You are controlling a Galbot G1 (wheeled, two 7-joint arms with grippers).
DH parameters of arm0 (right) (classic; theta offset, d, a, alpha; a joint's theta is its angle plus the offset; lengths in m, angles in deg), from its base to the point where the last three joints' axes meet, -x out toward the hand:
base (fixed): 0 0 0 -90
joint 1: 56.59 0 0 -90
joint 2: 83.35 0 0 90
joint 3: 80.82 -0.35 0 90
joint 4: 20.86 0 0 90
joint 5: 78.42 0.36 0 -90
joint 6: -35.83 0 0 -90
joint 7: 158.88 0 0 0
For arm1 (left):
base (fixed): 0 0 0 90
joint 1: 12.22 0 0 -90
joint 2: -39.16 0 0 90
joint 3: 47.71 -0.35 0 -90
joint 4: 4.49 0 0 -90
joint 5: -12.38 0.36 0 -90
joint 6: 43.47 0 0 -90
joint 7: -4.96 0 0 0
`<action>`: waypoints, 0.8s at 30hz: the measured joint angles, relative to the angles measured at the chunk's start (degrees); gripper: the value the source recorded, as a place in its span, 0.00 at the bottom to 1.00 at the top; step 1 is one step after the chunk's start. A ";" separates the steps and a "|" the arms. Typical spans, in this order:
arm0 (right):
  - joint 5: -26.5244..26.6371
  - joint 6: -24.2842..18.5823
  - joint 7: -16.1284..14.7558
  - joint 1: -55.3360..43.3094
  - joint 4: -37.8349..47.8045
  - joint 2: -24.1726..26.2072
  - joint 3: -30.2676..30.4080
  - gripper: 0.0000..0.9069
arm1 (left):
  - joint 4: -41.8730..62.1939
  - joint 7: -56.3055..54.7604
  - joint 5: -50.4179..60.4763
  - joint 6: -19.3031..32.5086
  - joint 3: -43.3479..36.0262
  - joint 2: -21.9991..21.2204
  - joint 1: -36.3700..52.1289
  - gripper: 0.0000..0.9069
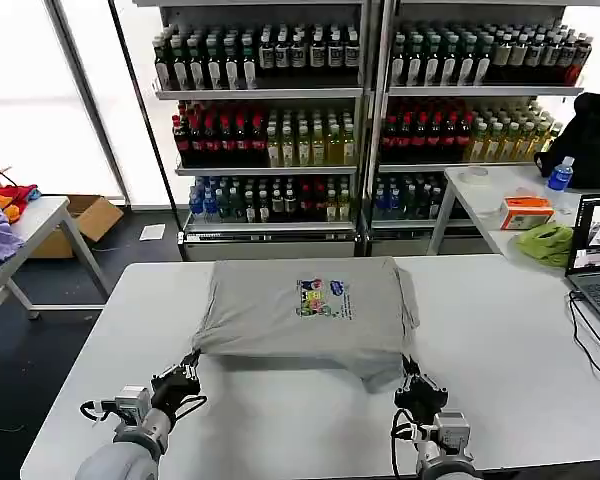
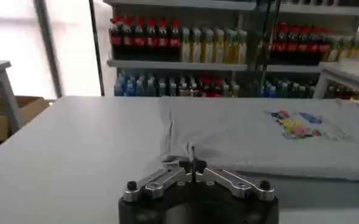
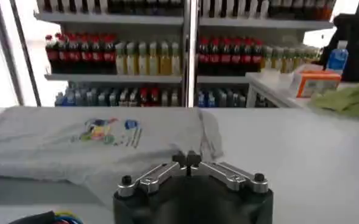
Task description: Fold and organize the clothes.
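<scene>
Shirt (image 1: 305, 310) first: we see one light grey short-sleeved shirt lying folded on the white table (image 1: 510, 340), spread across the middle and reaching toward the far edge, its small multicoloured chest print (image 1: 323, 298) facing up. Our left gripper (image 1: 187, 373) sits at the shirt's near left corner, and in the left wrist view its fingers (image 2: 192, 163) are pressed together with a pinch of grey fabric between their tips (the cloth rises in a small crease right there). Our right gripper (image 1: 413, 378) sits at the near right corner, where a flap of the shirt hangs lower toward the near edge; from its wrist camera the right gripper (image 3: 188, 159) has its fingertips drawn together at the hem, also nipping the fabric. Both corners are held up off the table surface. A lime-green cloth lump (image 1: 546, 243) and an orange box (image 1: 526, 212) rest on a second table at the far right, beside an open laptop (image 1: 598, 252).
</scene>
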 measured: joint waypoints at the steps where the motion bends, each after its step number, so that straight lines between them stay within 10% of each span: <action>1: 0.01 -0.01 -0.01 -0.62 0.31 0.00 0.11 0.00 | 0.24 0.02 -0.07 0.14 -0.10 -0.16 0.42 0.00; 24: 1.71 0.65 -1.08 -17.86 12.92 0.77 1.75 0.00 | 9.80 -0.29 -4.03 1.46 -1.38 1.90 13.03 0.00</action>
